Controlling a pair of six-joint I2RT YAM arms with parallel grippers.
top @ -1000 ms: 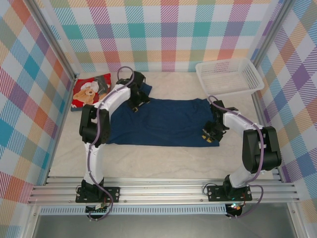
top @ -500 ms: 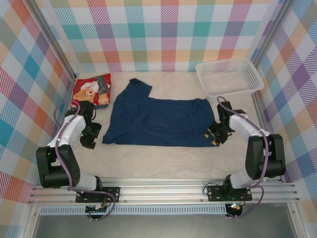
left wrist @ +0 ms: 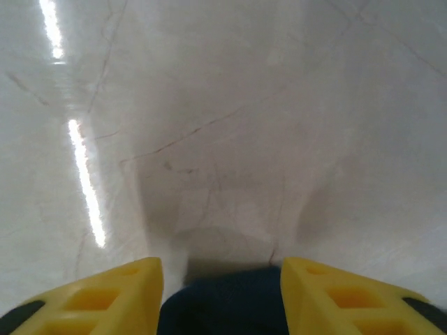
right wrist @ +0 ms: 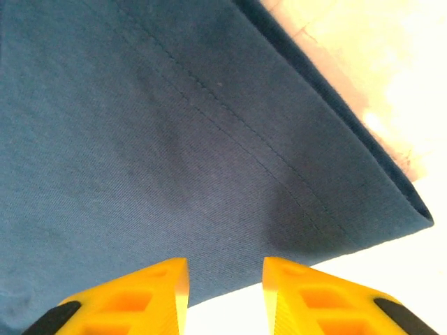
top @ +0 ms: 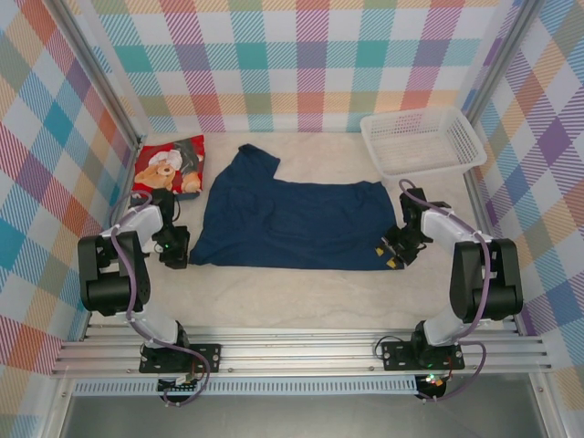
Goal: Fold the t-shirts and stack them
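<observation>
From above, I see my left gripper (top: 173,252) at the navy shirt's (top: 292,224) near-left corner and my right gripper (top: 394,254) at its near-right corner. The shirt lies long between them, its sleeve pointing away. The red shirt (top: 169,164) is beyond the left gripper.

Left wrist: the fingers (left wrist: 105,296) stand apart and navy cloth fills the gap. I cannot tell if it is gripped.

Right wrist: the fingers (right wrist: 140,293) are narrowly apart and hold nothing. The hem is just ahead.

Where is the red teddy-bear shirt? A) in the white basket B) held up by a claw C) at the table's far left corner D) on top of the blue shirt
C: the red shirt lies at the far left, apart from the blue shirt.
</observation>
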